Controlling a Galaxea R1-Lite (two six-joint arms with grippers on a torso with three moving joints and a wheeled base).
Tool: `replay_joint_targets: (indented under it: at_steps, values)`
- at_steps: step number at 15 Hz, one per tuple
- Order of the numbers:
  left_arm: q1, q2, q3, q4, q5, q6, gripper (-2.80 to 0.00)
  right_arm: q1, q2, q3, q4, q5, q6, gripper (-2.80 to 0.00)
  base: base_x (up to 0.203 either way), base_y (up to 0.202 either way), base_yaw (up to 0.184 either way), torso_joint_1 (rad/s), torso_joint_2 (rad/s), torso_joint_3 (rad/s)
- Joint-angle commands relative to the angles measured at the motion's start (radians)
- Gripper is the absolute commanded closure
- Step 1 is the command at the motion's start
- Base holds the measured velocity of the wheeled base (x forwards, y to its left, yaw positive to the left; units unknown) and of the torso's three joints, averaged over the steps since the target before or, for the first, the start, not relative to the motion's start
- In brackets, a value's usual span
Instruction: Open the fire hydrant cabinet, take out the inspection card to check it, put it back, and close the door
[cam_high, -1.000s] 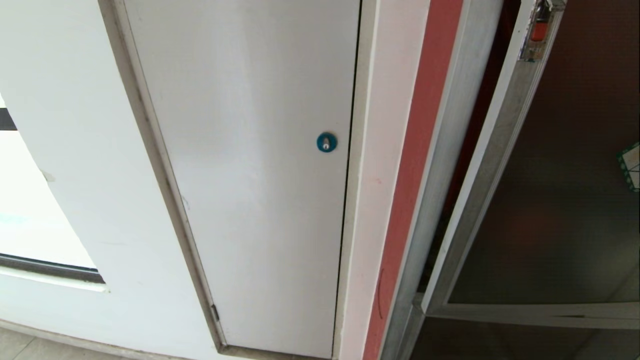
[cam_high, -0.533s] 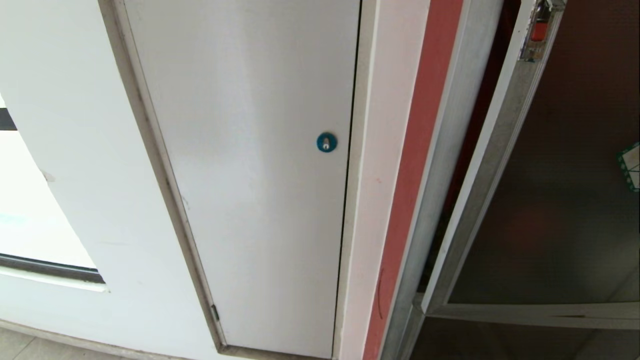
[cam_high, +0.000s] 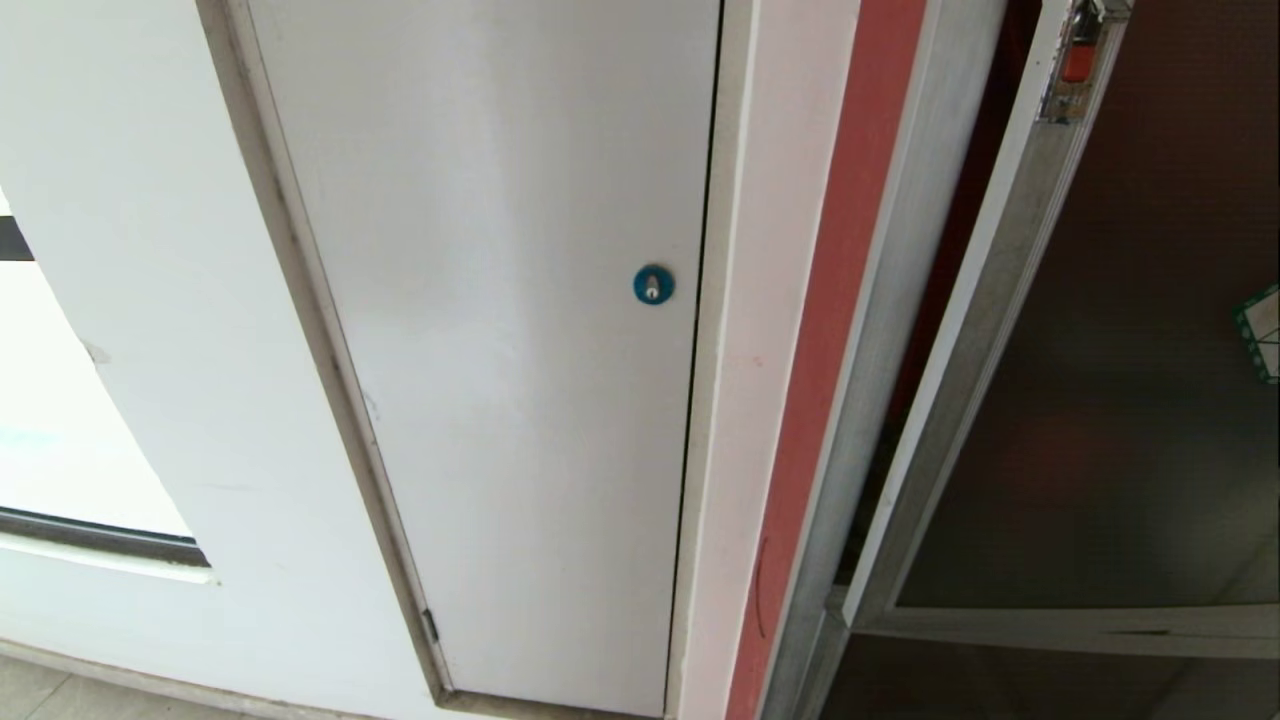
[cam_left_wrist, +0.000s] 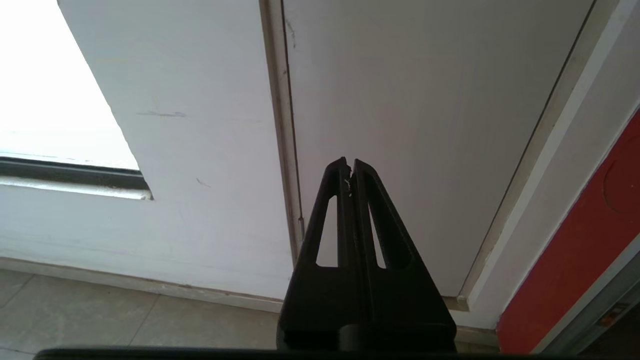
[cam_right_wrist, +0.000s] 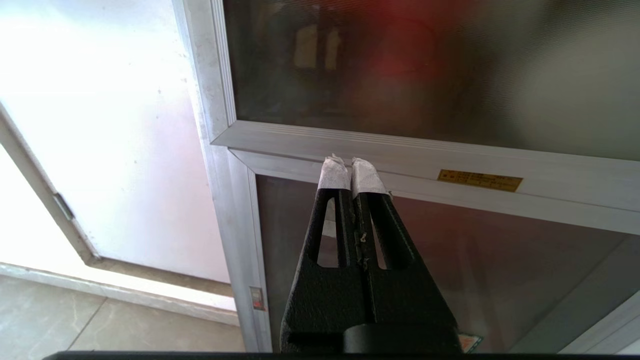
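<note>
Silver framing marks the fire hydrant cabinet (cam_high: 880, 330) at the right of the head view, set into the wall beside a red strip (cam_high: 815, 360). Its door (cam_high: 1130, 400), a dark tinted glass pane in a silver frame, stands slightly ajar, with a dark gap between its edge and the cabinet frame. A small red-marked latch (cam_high: 1075, 55) sits near the top of that edge, and a green-bordered sticker (cam_high: 1262, 330) shows at the far right of the glass. To the left is a plain white panel (cam_high: 500, 350) with a round blue lock (cam_high: 653, 285).

Neither arm appears in the head view. The left end effector (cam_left_wrist: 350, 167) has its black fingers pressed together, holding nothing, pointing at the white panel low above the floor (cam_left_wrist: 100, 315). The right end effector (cam_right_wrist: 350, 167), its tips wrapped in white tape, is likewise closed and empty, aimed at the silver rail below the door's glass, near a small yellow label (cam_right_wrist: 480, 180). The inspection card is not visible in any view.
</note>
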Motion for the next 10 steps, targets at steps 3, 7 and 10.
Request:
replay_joint_targets:
  at_steps: [3,7,10]
  values:
    - [0.001,0.001,0.006,-0.001,-0.002,0.017,0.00,0.001,0.000,0.000,0.000,0.000,0.000,0.00,0.000,0.000,0.000,0.000,0.00,0.000]
    - [-0.006,0.044,-0.106,0.009,-0.103,0.045,0.00,0.001,0.000,0.000,0.000,0.000,0.000,0.00,0.000,0.000,0.000,0.000,0.00,0.000]
    - [-0.007,0.219,-0.202,0.003,-0.213,0.044,0.00,0.001,0.000,0.000,0.000,0.000,0.000,0.00,0.000,0.000,0.000,0.000,0.00,0.000]
